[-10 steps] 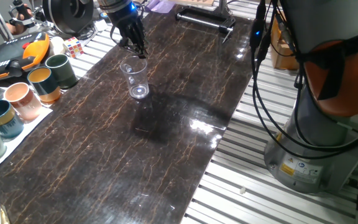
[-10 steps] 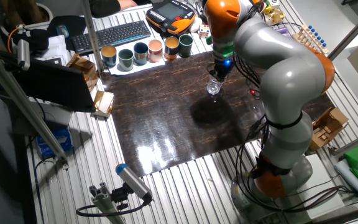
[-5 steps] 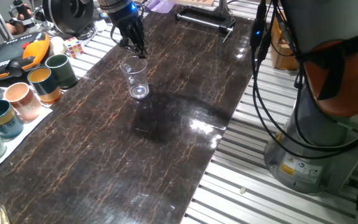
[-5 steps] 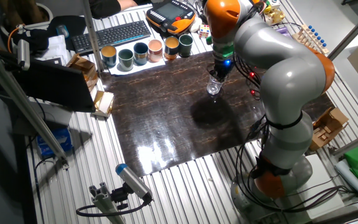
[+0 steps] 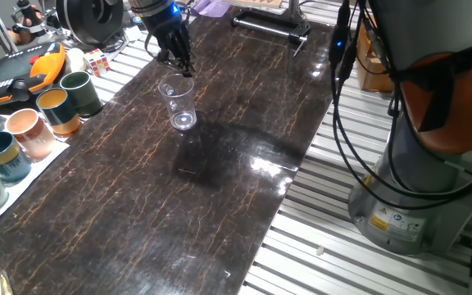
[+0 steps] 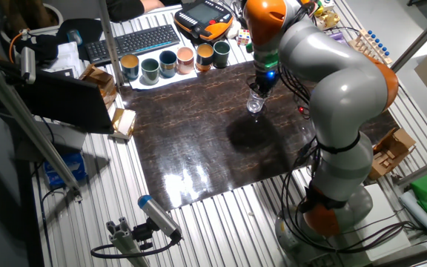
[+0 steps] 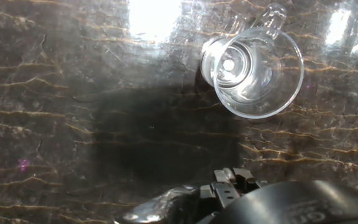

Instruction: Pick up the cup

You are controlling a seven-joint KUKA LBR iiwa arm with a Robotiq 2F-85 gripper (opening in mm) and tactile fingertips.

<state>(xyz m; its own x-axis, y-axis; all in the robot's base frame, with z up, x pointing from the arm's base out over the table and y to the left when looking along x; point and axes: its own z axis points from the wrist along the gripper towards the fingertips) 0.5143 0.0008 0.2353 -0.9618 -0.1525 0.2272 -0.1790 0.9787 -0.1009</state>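
The cup (image 5: pixel 179 102) is a clear plastic tumbler standing upright on the dark marbled table (image 5: pixel 220 188), with its shiny round base down. It also shows in the other fixed view (image 6: pixel 255 103). In the hand view I see it from above (image 7: pixel 253 71), at the upper right. My gripper (image 5: pixel 177 64) hangs just behind and above the cup's rim, with its two black fingers shut together and nothing between them. It does not hold the cup. In the hand view only a dark part of the hand (image 7: pixel 229 190) shows at the bottom edge.
A green mug (image 5: pixel 80 92), an orange mug (image 5: pixel 58 111), a pink mug (image 5: pixel 29 133) and a teal mug (image 5: pixel 2 156) stand in a row at the table's left edge. A puzzle cube (image 5: pixel 97 61) and an orange pendant (image 5: pixel 23 70) lie behind them. The robot's base (image 5: pixel 416 164) stands right of the table.
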